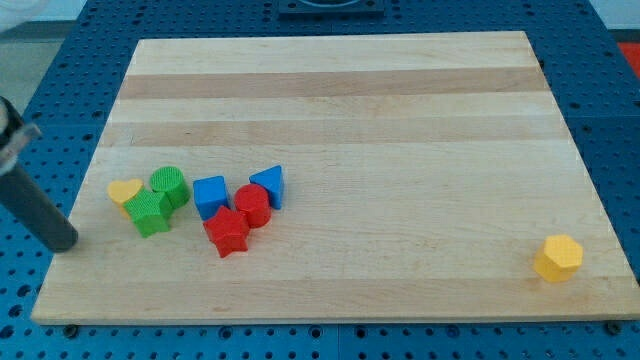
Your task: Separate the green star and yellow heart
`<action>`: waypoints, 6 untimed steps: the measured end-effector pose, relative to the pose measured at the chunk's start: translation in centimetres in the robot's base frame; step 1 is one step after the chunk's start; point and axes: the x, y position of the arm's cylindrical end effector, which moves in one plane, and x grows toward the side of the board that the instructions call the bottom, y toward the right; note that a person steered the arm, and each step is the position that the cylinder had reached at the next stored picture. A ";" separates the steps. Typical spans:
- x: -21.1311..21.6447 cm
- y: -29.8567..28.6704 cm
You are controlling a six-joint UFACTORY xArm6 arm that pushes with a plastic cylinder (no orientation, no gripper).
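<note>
Yellow heart point(124, 191) touches green star point(150, 212) at the frame's left.
We see my tip point(65, 243), bare with no fingers, lower left of both, near.

rod point(30, 205) cut off by view's left edge; green star point(150, 212) overlaps yellow heart point(124, 191).

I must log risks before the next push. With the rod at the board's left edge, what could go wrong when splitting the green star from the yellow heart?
My tip sits left of the yellow heart, which touches the green star; pushing rightward may move both together. The green cylinder and blue cube crowd close and could be dragged along.
</note>
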 end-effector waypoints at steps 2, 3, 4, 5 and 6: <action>-4.2 1.1; -4.2 3.8; -4.2 7.2; -4.2 9.7; -4.1 11.1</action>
